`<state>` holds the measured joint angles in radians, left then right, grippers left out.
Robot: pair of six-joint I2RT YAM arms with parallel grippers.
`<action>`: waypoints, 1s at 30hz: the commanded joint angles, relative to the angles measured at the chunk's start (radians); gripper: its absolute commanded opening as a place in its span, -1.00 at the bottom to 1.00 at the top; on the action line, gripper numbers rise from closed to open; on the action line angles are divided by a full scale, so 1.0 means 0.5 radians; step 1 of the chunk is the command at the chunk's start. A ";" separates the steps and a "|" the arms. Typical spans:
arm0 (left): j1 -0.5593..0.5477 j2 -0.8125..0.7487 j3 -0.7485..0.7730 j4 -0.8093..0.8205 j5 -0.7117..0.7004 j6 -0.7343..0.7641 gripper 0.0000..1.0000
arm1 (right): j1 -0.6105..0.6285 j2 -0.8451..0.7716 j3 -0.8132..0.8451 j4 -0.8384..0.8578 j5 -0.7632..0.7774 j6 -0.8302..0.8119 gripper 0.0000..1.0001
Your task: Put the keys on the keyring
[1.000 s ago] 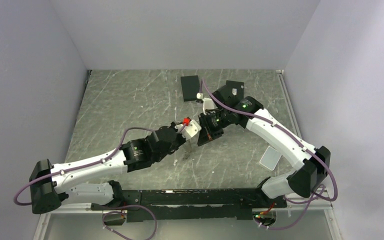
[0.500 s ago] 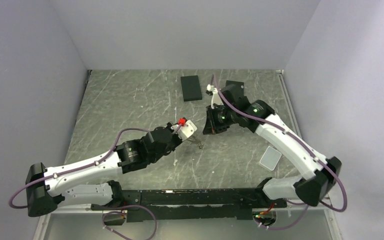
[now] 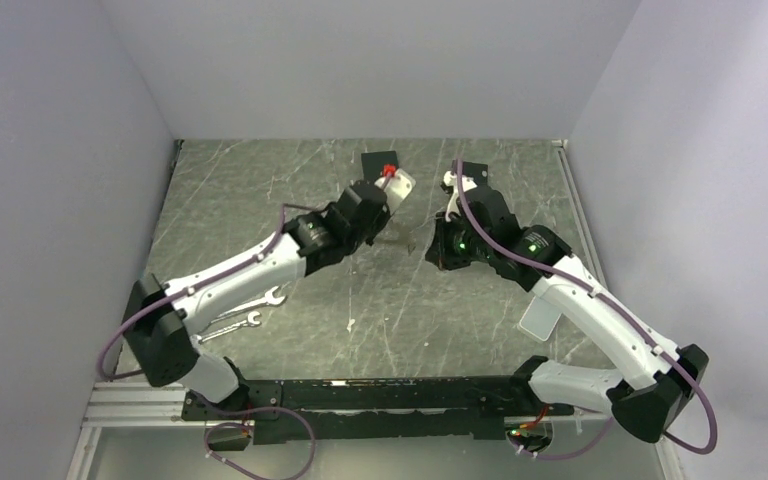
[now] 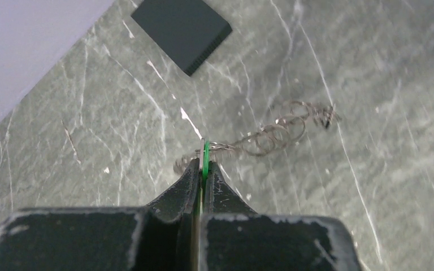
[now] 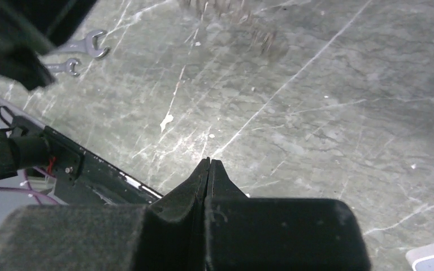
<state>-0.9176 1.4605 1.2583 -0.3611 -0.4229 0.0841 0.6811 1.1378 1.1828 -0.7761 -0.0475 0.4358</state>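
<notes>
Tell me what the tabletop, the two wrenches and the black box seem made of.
Tabletop: grey-green stone or stone-look laminate, with pale veins and a faint sheen. Wrenches: bare metal, likely steel, with bright silvery glints. Black box: matte, probably plastic, with a ribbed-looking side and no reflections.

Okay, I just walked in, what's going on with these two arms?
The left gripper is shut on a thin green piece. A blurred string of metal loops, probably the keyring, trails from its tip above the table. The right gripper is shut with nothing in it, a little way off. Two wrenches lie untouched beside the left arm. The blur hides whether any key is on the ring.
</notes>
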 commanded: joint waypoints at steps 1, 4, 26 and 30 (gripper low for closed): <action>0.112 0.157 0.332 -0.029 0.080 -0.070 -1.00 | -0.008 -0.146 -0.028 0.093 0.180 0.020 -1.00; 0.119 0.198 0.373 0.041 0.160 -0.044 -1.00 | -0.007 -0.222 -0.066 0.106 0.247 0.002 -1.00; -0.055 0.116 -0.470 0.007 0.716 -0.794 -0.90 | -0.010 -0.165 -0.158 0.182 0.249 -0.052 -1.00; -0.057 0.087 -0.405 -0.131 0.902 -0.898 0.82 | -0.010 -0.177 -0.140 0.148 0.262 -0.055 -1.00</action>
<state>-0.9459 1.5597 1.0004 -0.3801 -0.0738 -0.3012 0.6792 1.0607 1.0859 -0.7315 0.0765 0.4114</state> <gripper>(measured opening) 0.545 0.010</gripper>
